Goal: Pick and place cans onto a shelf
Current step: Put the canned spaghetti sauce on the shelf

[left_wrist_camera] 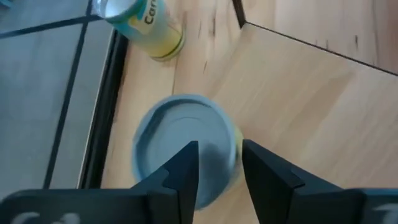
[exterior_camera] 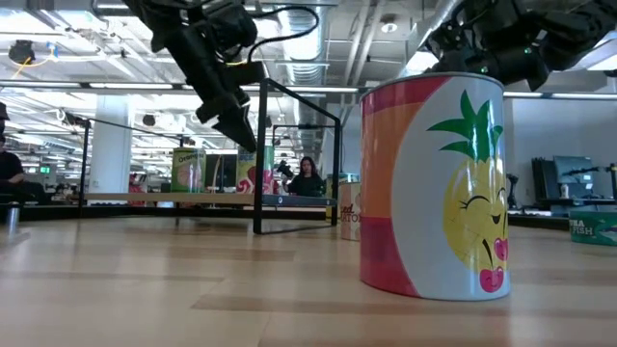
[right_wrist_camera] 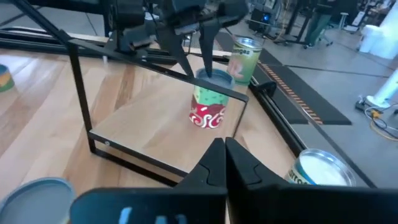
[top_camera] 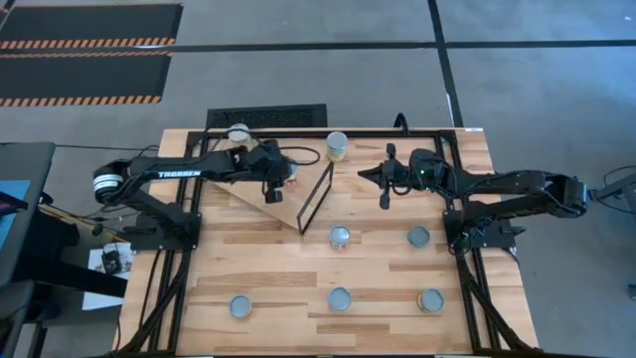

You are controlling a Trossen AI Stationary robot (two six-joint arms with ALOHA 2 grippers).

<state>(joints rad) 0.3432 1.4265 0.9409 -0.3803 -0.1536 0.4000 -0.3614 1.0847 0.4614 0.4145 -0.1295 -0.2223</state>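
Left end effector (top_camera: 274, 189) hangs over the shelf (top_camera: 260, 204) with fingers (left_wrist_camera: 186, 168) parted, pointing down at a can with a red and green label (right_wrist_camera: 210, 102); its silver top (left_wrist_camera: 185, 149) sits right under the fingertips, and whether they touch it cannot be told. That can stands on the plywood shelf near its back edge, behind the black frame (top_camera: 316, 197). A yellow-green can (left_wrist_camera: 144, 25) stands just past the shelf on the desk (top_camera: 288, 278), near the back rail. Right end effector (top_camera: 382, 179) hovers right of the frame, fingers closed together, holding nothing. Another can (top_camera: 337, 145) stands at the back edge between the arms. Five more cans sit on the front half of the desk, two mid-row (top_camera: 340, 237) (top_camera: 418, 237) and three front-row (top_camera: 239, 306) (top_camera: 340, 298) (top_camera: 430, 300). The low view shows a pineapple-label can (exterior_camera: 434, 188) up close.
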